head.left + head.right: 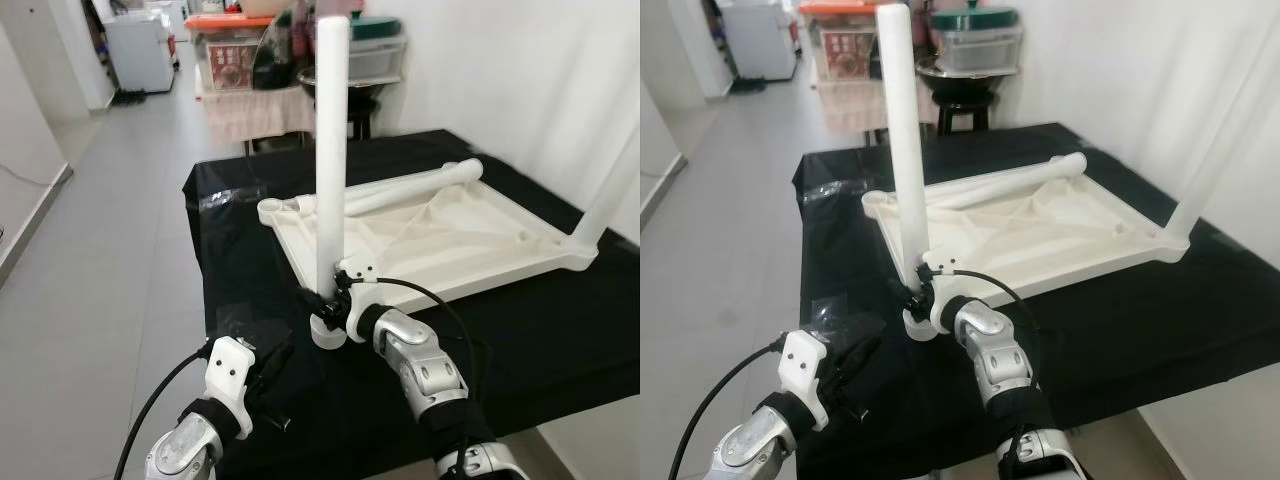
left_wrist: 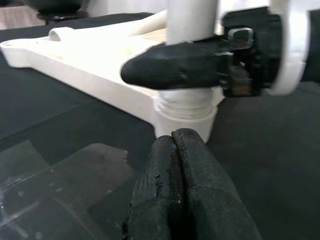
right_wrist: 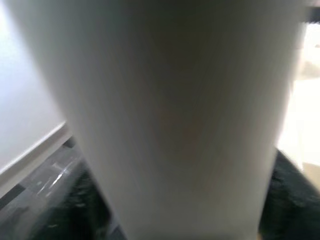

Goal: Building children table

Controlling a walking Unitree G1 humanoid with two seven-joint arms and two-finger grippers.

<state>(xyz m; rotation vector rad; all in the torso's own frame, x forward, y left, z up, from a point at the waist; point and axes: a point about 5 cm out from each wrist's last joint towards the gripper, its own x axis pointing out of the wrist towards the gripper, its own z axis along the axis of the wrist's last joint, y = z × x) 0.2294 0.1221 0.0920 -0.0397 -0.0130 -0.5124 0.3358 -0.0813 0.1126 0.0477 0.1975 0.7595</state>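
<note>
A white children's table top [image 1: 470,235] lies upside down on the black cloth. One white leg [image 1: 331,150] stands upright in the near-left corner socket [image 2: 185,112]. My right gripper [image 1: 330,300] is shut on this leg just above the socket, and the leg [image 3: 170,120] is close up in the right wrist view. A second leg [image 1: 610,190] stands in the right corner. A third leg [image 1: 420,185] lies loose across the far side of the top. My left gripper [image 2: 172,137] is shut on nothing, low over the cloth just short of the socket.
The black-covered work table [image 1: 560,340] ends close to me and drops to grey floor [image 1: 90,250] on the left. Behind it stand a stool and shelves with containers [image 1: 260,60] and a white appliance [image 1: 140,45]. A white wall stands at the right.
</note>
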